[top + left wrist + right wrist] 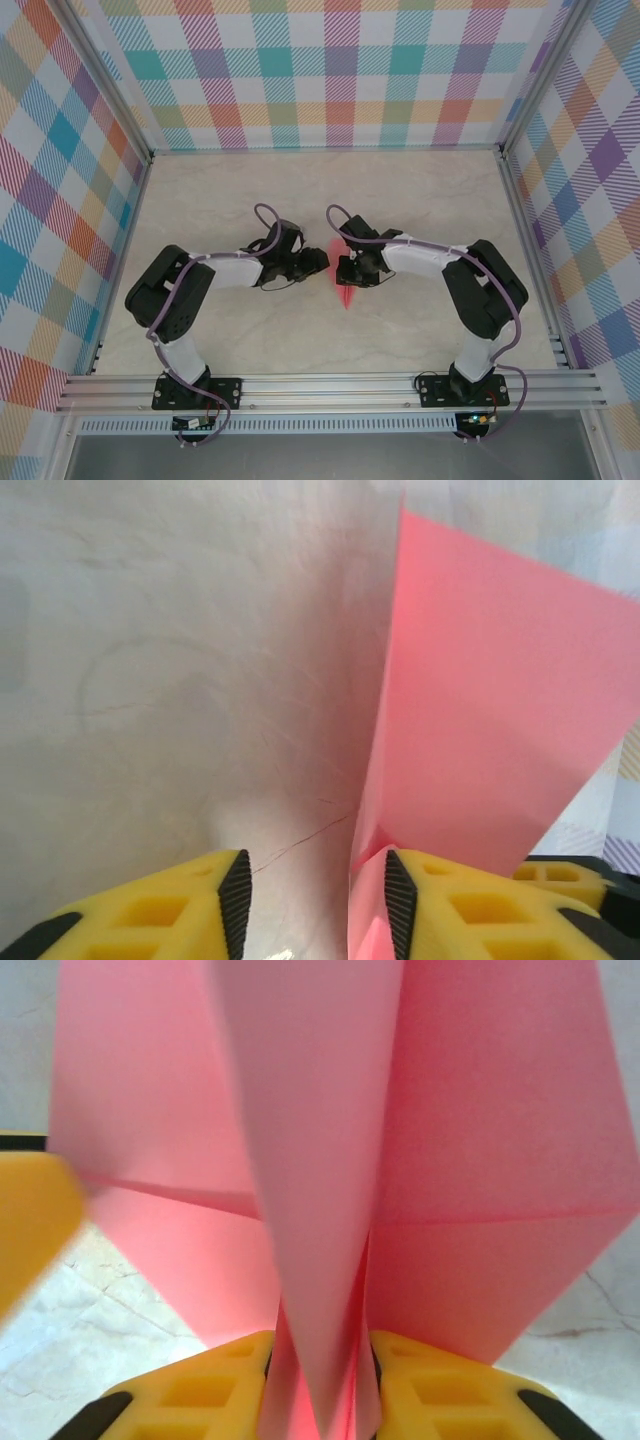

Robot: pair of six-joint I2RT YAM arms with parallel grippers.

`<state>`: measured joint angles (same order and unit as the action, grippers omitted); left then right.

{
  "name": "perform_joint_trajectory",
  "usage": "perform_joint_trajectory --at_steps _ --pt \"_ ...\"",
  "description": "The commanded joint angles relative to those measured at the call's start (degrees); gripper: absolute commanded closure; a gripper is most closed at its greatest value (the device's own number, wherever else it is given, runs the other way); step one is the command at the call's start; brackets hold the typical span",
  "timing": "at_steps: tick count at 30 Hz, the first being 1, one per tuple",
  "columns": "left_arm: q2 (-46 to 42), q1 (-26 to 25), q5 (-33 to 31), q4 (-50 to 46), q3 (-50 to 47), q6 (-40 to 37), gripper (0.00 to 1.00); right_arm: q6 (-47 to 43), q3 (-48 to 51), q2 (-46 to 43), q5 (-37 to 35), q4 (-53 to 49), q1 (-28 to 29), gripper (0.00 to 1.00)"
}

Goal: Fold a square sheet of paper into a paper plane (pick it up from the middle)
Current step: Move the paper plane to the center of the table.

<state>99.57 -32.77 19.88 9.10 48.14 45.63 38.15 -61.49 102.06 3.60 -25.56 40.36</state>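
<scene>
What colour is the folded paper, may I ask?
The paper is salmon pink, clearest in the right wrist view.

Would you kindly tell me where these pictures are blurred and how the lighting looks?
Top external view: even light, sharp, only soft shadows on the table. Left wrist view: the pink paper has crisp edges. Right wrist view: the paper's near fold is soft, and a yellow shape at the left edge is blurred.

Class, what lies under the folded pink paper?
Bare marbled table shows around the paper. The patch directly beneath it is covered, so unknown. The right gripper is part open around its centre fold.
</scene>
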Motion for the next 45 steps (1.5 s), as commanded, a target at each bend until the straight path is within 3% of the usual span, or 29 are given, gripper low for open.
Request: perform_joint_trajectory --at_steps 1,6,12,16,22,28,34,38,45 --pt "-5.72 1.63 -5.2 -6.65 -1.34 0.08 0.54 -0.05 -2.11 1.41 -2.2 -2.66 0.82 0.75" --pt "-11.83 2.63 -12.69 -15.22 -1.6 -0.61 0.51 0.17 -4.62 3.26 -4.14 -4.74 1.64 0.76" --pt "-17.16 2.8 -21.6 -24.46 -1.11 -0.67 0.33 0.68 -7.28 5.74 -6.23 -6.96 2.49 0.75" --pt "-18.93 3.06 -25.27 -29.11 -1.15 -0.45 0.24 1.38 -8.76 6.9 -7.79 -8.58 2.7 0.84" --pt "-18.85 3.23 -27.38 -31.64 -0.69 -0.38 0.17 1.22 -11.26 8.28 -10.86 -11.48 3.41 0.89" --pt "-18.11 3.24 -28.42 -32.86 -0.27 -0.57 0.12 1.14 -12.63 10.62 -11.15 -12.27 3.59 0.89" --pt "-18.25 3.24 -30.8 -35.09 0.11 -0.63 0.0 1.06 -13.78 12.2 -10.98 -12.93 3.59 0.87" --pt "-18.84 3.33 -32.09 -36.22 0.37 -0.78 0.0 0.28 -15.05 11.72 -11.45 -13.72 3.54 0.91" --pt "-19.84 4.01 -34.38 -38.61 0.33 -0.37 0.0 -3.48 -24.0 12.66 -14.25 -16.03 3.32 0.89"
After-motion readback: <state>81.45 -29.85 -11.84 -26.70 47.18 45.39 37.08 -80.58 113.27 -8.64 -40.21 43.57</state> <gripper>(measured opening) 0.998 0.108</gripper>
